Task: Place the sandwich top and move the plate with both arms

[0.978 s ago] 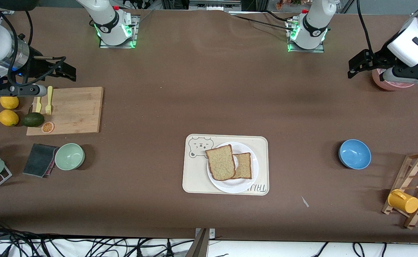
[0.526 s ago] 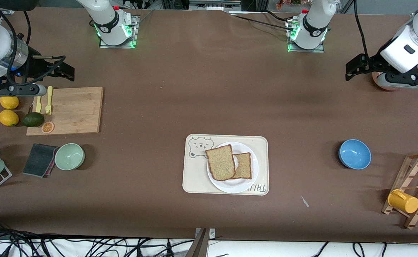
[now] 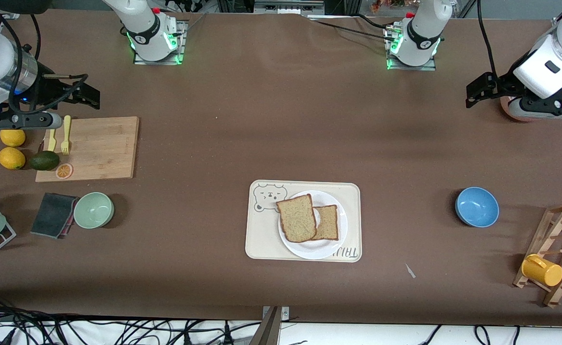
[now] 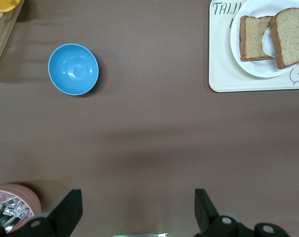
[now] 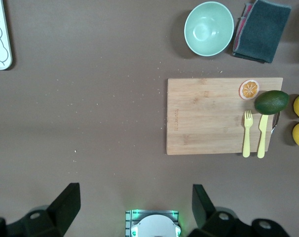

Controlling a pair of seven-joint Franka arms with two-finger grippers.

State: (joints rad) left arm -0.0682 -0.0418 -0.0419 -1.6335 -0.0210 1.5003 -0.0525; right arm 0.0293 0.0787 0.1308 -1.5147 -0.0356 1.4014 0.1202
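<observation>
The sandwich top lies tilted on the plate, overlapping a second bread slice whose fried egg peeks out between them in the left wrist view. The plate sits on a cream tray with a bear drawing, in the middle of the table, nearer the front camera than both grippers and well apart from each.

The left gripper hangs over the table at the left arm's end, empty, its fingers spread wide, beside a pink container. A blue bowl lies between it and the tray.

The right gripper hangs at the right arm's end, above the edge of a wooden cutting board, fingers wide and empty. The board carries a yellow fork, a yellow knife, an orange slice and an avocado; two lemons lie beside it, with a green bowl and a dark cloth nearer the camera.
</observation>
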